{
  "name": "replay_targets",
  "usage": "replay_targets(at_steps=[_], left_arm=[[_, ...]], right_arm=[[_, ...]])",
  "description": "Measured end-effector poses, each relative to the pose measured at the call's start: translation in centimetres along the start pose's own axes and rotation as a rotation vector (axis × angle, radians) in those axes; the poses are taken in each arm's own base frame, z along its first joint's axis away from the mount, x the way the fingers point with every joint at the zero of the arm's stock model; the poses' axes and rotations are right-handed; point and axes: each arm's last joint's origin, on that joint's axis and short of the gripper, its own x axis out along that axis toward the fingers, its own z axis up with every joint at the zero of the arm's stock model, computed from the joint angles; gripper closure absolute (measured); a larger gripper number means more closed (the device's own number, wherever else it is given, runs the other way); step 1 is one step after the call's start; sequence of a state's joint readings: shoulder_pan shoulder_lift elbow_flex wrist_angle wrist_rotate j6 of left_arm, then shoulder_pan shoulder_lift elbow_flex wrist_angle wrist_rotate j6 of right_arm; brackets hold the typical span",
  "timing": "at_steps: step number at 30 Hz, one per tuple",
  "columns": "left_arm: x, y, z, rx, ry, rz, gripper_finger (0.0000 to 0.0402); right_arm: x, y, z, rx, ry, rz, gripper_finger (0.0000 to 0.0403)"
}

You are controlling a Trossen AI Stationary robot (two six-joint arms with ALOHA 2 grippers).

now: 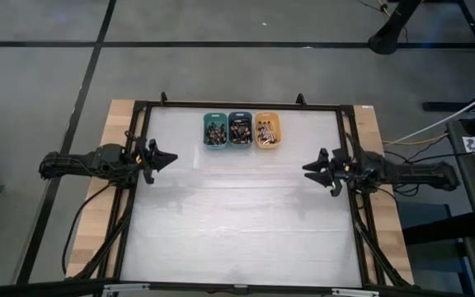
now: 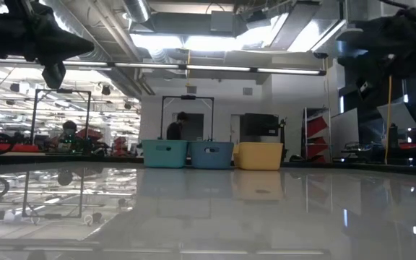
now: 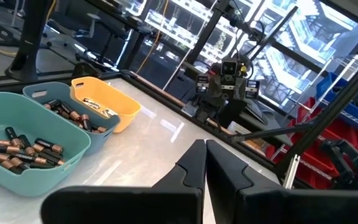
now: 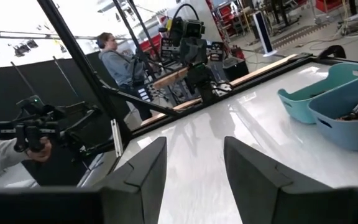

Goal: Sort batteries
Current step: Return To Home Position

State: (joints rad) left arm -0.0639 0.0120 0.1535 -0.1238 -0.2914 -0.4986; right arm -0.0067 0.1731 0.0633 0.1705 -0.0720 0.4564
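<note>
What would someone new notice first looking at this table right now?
Three small bins stand in a row at the table's far edge: a teal bin, a blue bin and an orange bin, each holding batteries. The left gripper, shut, and the right gripper, open, hang empty at opposite sides, away from the bins.

- batteries (image 3: 27, 152): dark cells with coppery bands, lying flat, loosely heaped in teal bin (image 3: 48, 177)
- more piled in blue bin (image 3: 95, 140) and orange bin (image 3: 126, 115)

light: bright ceiling lamps (image 2: 215, 42) | glare: mirrored on glossy table (image 2: 280, 217) | shadows: soft, faint
</note>
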Motion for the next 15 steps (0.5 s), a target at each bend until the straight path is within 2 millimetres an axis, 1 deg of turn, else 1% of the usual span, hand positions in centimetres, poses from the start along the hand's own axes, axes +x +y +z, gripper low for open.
replay_targets(at_steps=[4,8,11,15], left_arm=[[0.0,0.0,0.0,-0.011,-0.002,0.003,0.0401],[0.0,0.0,0.0,-0.018,-0.001,0.003,0.0401],[0.0,0.0,0.0,-0.019,-0.001,0.003,0.04],[0.0,0.0,0.0,-0.013,-0.001,0.003,0.0401]], right_arm=[[-0.3,-0.4,-0.9,0.017,-0.018,0.009,0.0243],[-0.6,-0.3,-0.8,0.027,-0.05,0.025,0.0243],[-0.7,-0.3,-0.7,-0.014,-0.062,0.029,0.0243],[-0.9,-0.8,-1.4,-0.011,-0.011,-0.057,0.0243]])
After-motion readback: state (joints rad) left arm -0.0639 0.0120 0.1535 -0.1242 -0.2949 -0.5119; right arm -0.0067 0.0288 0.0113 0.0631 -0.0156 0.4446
